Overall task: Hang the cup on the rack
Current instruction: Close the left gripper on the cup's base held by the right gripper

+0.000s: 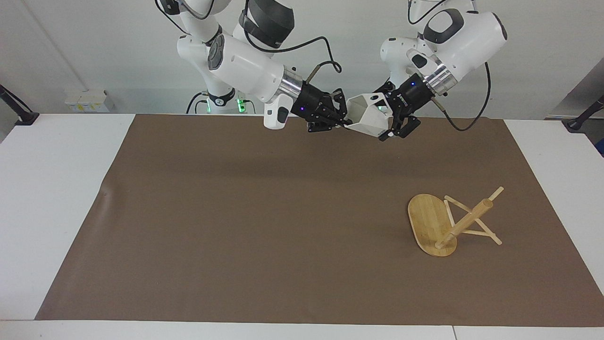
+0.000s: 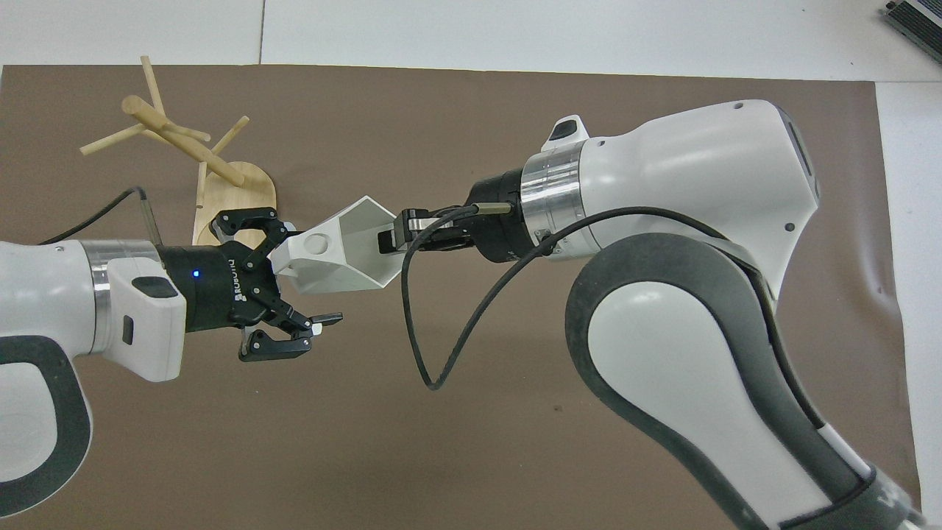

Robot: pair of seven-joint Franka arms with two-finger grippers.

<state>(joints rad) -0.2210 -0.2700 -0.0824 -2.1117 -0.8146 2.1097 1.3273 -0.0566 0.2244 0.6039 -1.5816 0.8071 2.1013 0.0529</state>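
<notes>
Covering the white table [image 1: 56, 189], a brown mat [image 1: 264, 226] — right claw [image 1: 343, 122] clamps cup [image 1: 368, 118], left claw [image 1: 394, 123] spread.

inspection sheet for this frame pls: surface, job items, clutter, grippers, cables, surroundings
Surface: brown mat on a white table; small crease at the mat's edge toward the right arm's end.
Cup: white faceted cup held in the air on its side between the two grippers, over the middle part of the mat.
Rack: bamboo mug rack standing upright on its base, pegs slanting, toward the left arm's end of the table.
Clutter: nothing seen.
Right gripper: shut on the cup's rim.
Left gripper: open around the cup's handle end, not gripping.
Cables: black cable loops under the right wrist, another off the left wrist; both clear of the cup.
Surroundings: white wall, black stands at both table ends.
</notes>
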